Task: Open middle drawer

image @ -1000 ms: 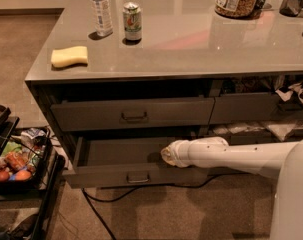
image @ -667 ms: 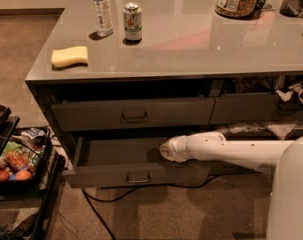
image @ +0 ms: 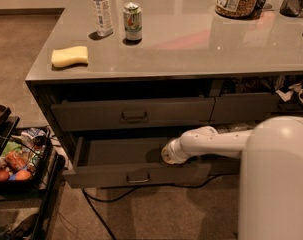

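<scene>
1. The drawer (image: pixel 103 175) is pulled out, its front just below the gripper (image: pixel 167 155), which hangs over its inside; spread or pinching, we cannot tell.
2. Withdrawing carelessly, we could catch that front and push it shut.

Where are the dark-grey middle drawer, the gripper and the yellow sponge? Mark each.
dark-grey middle drawer (image: pixel 101 176), camera view: front panel.
gripper (image: pixel 167 155), camera view: arm's tip over the open drawer.
yellow sponge (image: pixel 69 56), camera view: top face.
</scene>
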Motion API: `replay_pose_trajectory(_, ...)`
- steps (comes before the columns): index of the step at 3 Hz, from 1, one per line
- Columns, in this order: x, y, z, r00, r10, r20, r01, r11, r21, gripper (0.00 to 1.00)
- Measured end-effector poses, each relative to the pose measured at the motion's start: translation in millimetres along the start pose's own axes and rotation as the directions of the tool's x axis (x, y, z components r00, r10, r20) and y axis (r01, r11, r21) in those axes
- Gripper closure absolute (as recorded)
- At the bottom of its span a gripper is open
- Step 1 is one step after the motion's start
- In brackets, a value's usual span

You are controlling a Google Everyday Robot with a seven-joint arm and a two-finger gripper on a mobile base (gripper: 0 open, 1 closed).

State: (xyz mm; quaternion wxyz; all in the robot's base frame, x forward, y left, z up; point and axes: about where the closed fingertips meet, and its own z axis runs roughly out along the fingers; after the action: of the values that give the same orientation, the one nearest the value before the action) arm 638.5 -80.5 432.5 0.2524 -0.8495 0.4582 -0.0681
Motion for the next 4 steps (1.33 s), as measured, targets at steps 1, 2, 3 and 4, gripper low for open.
replay_pose_trajectory(1, -2, 20, 10, 1.000, 0.025, 0.005, -0.025, 0.9977, -0.063, 1.00)
replay_pose_trajectory(2, -6, 39, 21, 0.998, 0.053, 0.023, -0.050, 0.9918, -0.118, 1.00)
replay_pose_trajectory(3, -11, 55, 24, 0.995, 0.089, 0.047, -0.081, 0.9852, -0.151, 1.00)
replay_pose_trajectory(4, -16, 63, 14, 0.992, 0.111, 0.056, -0.100, 0.9802, -0.171, 1.00)
